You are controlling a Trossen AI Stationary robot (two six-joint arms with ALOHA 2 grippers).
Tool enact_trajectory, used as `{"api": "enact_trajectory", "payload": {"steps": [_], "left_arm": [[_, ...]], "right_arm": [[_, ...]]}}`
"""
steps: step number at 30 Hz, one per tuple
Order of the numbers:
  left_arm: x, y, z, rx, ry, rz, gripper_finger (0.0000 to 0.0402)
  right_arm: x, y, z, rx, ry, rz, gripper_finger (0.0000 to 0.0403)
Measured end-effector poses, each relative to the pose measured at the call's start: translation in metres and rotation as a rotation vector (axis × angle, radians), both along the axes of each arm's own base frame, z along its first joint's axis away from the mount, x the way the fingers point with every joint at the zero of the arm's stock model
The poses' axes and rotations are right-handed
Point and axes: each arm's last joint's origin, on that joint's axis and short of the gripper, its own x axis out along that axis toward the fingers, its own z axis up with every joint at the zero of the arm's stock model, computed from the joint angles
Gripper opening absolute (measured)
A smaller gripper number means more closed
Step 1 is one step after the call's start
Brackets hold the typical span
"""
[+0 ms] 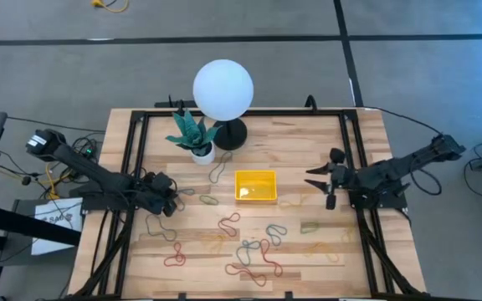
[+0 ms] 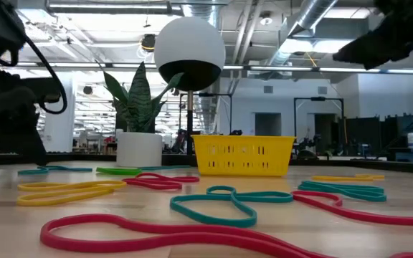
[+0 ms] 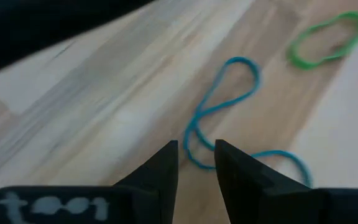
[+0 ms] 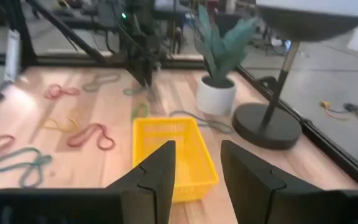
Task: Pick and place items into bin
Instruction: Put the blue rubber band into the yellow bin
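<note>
A red band (image 2: pixel 192 240) lies closest in the low view, teal (image 2: pixel 228 203) and yellow (image 2: pixel 63 192) loops behind it, then the yellow bin (image 2: pixel 243 155) beside a white plant pot (image 2: pixel 139 149). From above, the bin (image 1: pixel 255 186) sits mid-table, bands scattered in front; the left gripper (image 1: pixel 171 201) is low near a green band (image 1: pixel 209 201), the right gripper (image 1: pixel 318 184) beside the bin. Left wrist: jaws slightly apart, empty, over a teal band (image 3: pixel 229 106). Right wrist: jaws parted, empty, facing the bin (image 4: pixel 166 149)

Left end effector (image 1: pixel 172 199) low over table, fingers narrowly parted – right end effector (image 1: pixel 318 182) raised, seemingly open.
</note>
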Motion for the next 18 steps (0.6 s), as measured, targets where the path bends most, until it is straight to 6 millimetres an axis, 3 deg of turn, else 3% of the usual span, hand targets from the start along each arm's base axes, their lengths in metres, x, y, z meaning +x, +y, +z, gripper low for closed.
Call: {"api": "enact_trajectory", "payload": {"steps": [8,18], "left_arm": [[0.013,-0.001,-0.012,0.062,0.026,0.019,0.0094],[0.016,-0.001,-0.02,0.115,0.072,0.026,0.0081]], "right_arm": [[0.017,0.001,-0.002,0.027,-0.01,-0.007,0.0122],[0.021,0.002,-0.001,0.086,-0.031,-0.018,0.0122]]}}
